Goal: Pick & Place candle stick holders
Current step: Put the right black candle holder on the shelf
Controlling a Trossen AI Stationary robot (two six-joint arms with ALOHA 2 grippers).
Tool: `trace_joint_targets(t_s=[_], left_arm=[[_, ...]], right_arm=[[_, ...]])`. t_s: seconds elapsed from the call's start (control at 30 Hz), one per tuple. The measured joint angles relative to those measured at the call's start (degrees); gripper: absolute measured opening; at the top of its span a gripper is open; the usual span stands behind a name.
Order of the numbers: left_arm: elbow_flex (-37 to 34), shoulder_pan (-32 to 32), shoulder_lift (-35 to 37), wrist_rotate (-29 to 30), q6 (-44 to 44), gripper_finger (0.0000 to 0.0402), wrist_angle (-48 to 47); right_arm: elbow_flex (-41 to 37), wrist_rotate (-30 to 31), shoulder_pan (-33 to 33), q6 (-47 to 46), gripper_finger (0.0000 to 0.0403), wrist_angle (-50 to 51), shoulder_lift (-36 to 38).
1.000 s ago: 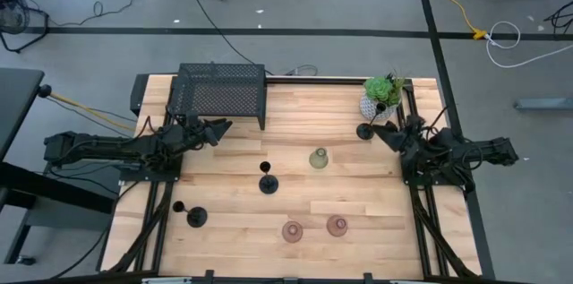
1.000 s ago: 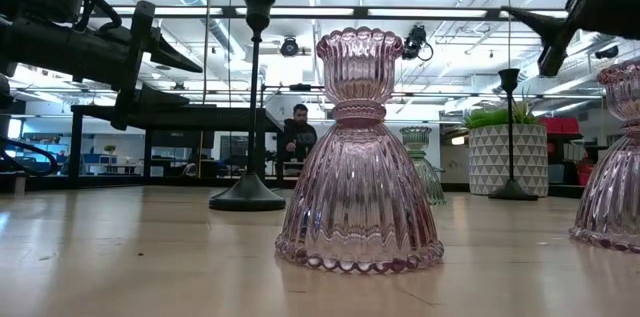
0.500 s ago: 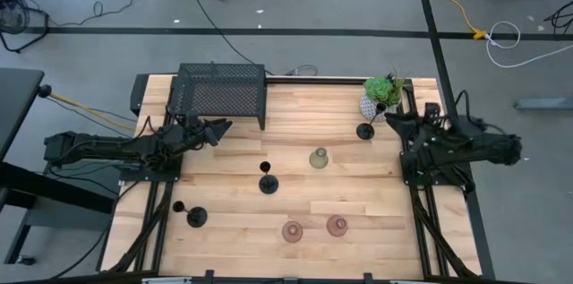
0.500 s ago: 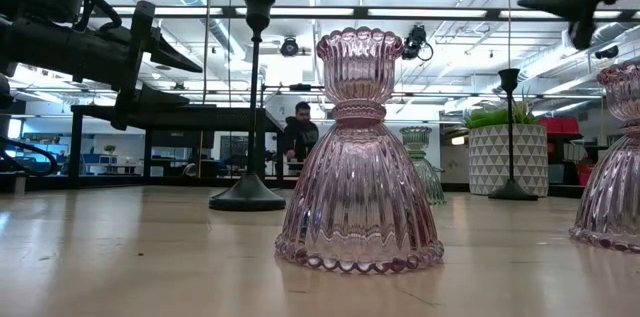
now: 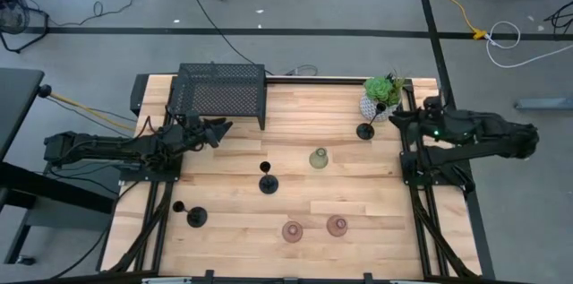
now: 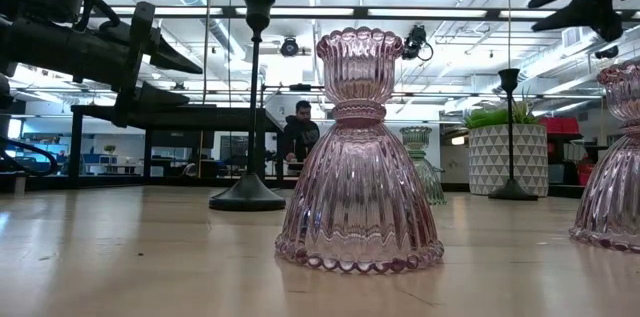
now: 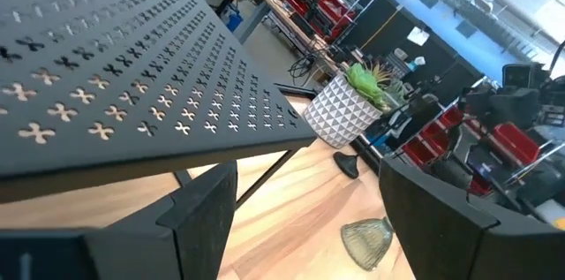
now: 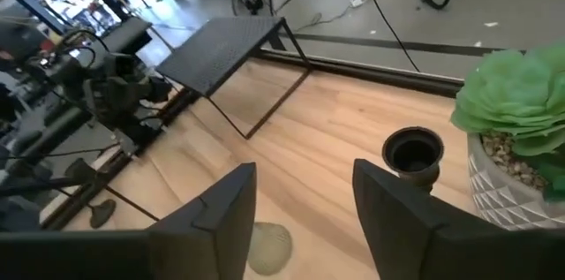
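R gripper (image 5: 395,116) up off the table at the far right, just beside the plant (image 5: 383,96), fingers apart, nothing between them. In R wrist view the cup of a black holder (image 8: 412,152) sits just past the fingers (image 8: 221,205), plant (image 8: 521,121) next to it. That black holder (image 5: 364,130) stands at the far right, touching nothing, base just near-left of the pot.

L gripper (image 5: 220,126) waits at the far left, just near the mesh box (image 5: 220,92), fingers apart, empty. L wrist view: box top (image 7: 115,94) fills the upper left, green glass holder (image 7: 367,238) and plant (image 7: 349,103) beyond.

Other holders, all upright on the table (image 5: 358,203):
- green glass (image 5: 319,158) mid table, right of center
- black one (image 5: 267,181) mid, left of the green
- black one (image 5: 194,216) near left
- 2 pink glass (image 5: 293,230) (image 5: 337,225) near edge, side by side, apart

Low view: pink holder (image 6: 358,152) up front, second pink (image 6: 610,157) at right edge, black stem (image 6: 250,107) behind. Person (image 6: 298,137) in room beyond.
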State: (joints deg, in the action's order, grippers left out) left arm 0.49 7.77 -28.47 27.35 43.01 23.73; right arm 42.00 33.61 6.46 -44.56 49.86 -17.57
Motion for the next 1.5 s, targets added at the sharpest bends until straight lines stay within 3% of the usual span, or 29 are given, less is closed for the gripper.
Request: trace_joint_targets(t_s=[0.33, 0.77, 1.13, 1.5], left_arm=[[0.00, -0.02, 0.00, 0.00, -0.21, 0.0277, 0.00], [0.02, -0.01, -0.01, -0.02, -0.21, 0.0277, 0.00], [0.02, -0.01, -0.02, -0.02, -0.21, 0.0277, 0.00], [0.01, -0.01, -0.02, -0.02, -0.25, 0.0277, 0.00]], right_arm=[[0.00, -0.01, 0.00, -0.28, 0.0240, 4.65, -2.68], [0.00, 2.03, 0.00, -2.64, 0.0237, 11.17, -6.15], [-4.86, 9.25, 0.02, -3.03, 0.0249, 9.63, -9.44], [-9.21, 12.38, 0.02, -7.03, 0.0249, 7.29, -9.41]])
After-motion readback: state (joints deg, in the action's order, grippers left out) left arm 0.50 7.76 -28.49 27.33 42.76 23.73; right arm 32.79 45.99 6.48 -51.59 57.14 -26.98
